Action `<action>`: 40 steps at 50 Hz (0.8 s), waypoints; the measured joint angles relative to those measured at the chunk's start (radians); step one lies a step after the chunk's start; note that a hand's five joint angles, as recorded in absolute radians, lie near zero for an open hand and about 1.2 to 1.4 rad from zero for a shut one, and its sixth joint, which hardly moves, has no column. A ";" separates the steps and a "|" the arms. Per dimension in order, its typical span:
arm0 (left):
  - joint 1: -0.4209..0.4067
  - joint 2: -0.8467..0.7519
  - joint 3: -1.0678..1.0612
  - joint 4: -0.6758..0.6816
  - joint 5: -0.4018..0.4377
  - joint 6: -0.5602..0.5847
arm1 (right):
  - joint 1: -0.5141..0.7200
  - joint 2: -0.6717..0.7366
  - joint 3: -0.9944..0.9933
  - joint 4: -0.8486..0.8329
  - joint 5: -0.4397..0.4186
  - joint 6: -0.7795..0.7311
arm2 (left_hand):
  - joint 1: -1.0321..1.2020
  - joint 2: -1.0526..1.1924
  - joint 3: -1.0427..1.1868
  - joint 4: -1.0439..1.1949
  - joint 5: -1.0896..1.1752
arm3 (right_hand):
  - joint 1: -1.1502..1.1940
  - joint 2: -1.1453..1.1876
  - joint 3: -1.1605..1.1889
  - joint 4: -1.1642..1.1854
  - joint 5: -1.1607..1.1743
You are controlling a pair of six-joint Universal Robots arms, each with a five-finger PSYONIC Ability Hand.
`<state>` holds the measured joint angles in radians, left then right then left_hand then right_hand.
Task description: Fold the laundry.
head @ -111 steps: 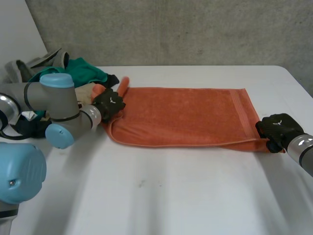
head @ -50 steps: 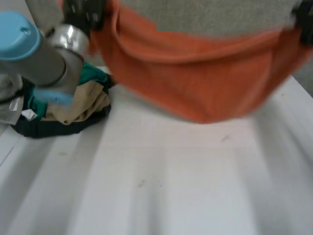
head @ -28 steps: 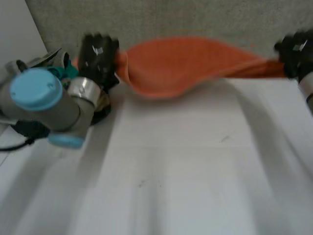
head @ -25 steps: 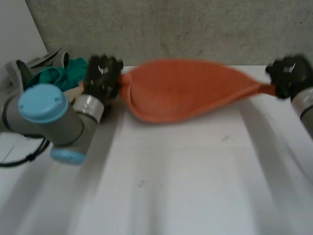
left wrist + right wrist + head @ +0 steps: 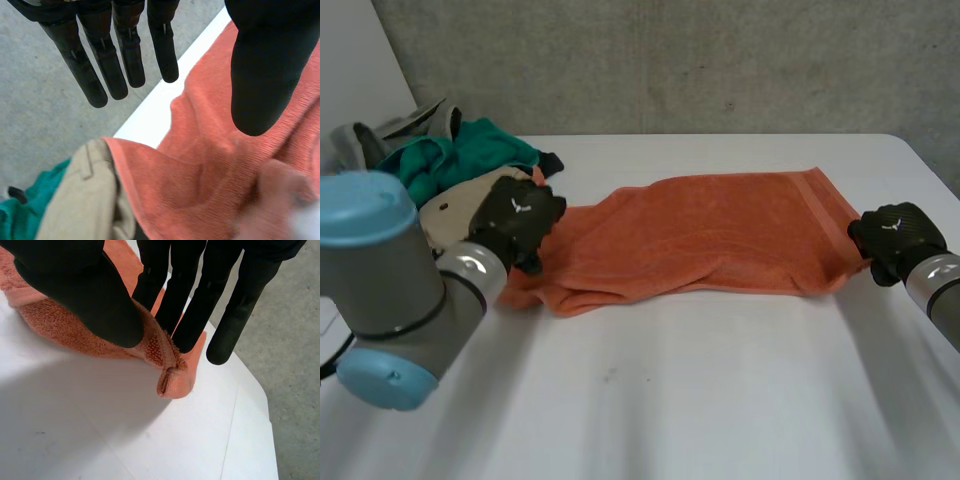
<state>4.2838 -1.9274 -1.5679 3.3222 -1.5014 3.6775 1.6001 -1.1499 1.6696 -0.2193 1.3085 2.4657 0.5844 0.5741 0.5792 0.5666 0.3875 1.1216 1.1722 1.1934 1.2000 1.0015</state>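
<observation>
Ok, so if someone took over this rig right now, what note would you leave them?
Left hand: open, fingers straight, over the left end of the orange towel, not gripping it.
Right hand: shut on the towel's right end, pinched between thumb and fingers.
The towel lies lengthwise across the table, rumpled, with its left end bunched beside the pile of clothes at the far left.
Done: nothing neatly folded yet.
Left: regrip the left end, flatten and fold the towel, then work through the pile.
</observation>
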 measured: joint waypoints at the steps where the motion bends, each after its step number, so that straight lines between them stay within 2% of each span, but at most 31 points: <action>1: 0.000 0.000 0.007 -0.006 0.000 0.002 | 0.000 0.000 0.001 0.000 0.000 0.000 | 0.000 0.000 0.000 0.000 0.000 | 0.000 0.000 0.000 0.000 0.000; 12: 0.015 -0.092 0.085 -0.170 -0.001 0.142 | -0.002 0.002 0.026 -0.001 -0.011 -0.001 | 0.000 0.000 0.000 -0.001 0.000 | 0.000 0.000 0.000 0.000 0.000; 19: 0.050 -0.008 -0.002 -0.192 -0.001 0.184 | -0.008 0.002 0.031 -0.002 -0.022 -0.013 | 0.000 0.000 0.000 -0.001 0.000 | 0.000 0.000 0.000 0.000 0.000; 30: 0.062 0.169 -0.179 -0.173 -0.004 0.110 | -0.005 0.006 0.033 -0.002 -0.023 -0.026 | -0.021 -0.014 -0.013 -0.013 -0.013 | 0.000 0.000 0.000 0.000 0.000; 36: 0.049 0.166 -0.215 -0.163 -0.009 0.054 | -0.002 0.007 0.036 -0.002 -0.023 -0.026 | -0.021 -0.014 -0.013 -0.013 -0.013 | 0.000 0.000 0.000 0.000 0.000; 40: 0.040 0.104 -0.227 -0.113 -0.017 0.022 | -0.001 0.007 0.042 -0.002 -0.023 -0.027 | -0.021 -0.013 -0.013 -0.013 -0.013 | 0.000 0.000 0.000 0.000 0.000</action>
<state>4.3242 -1.8235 -1.7946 3.2094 -1.5180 3.6994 1.5993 -1.1427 1.7114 -0.2209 1.2855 2.4392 0.5633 0.5606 0.5658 0.5538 0.3748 1.1216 1.1722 1.1934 1.2000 1.0015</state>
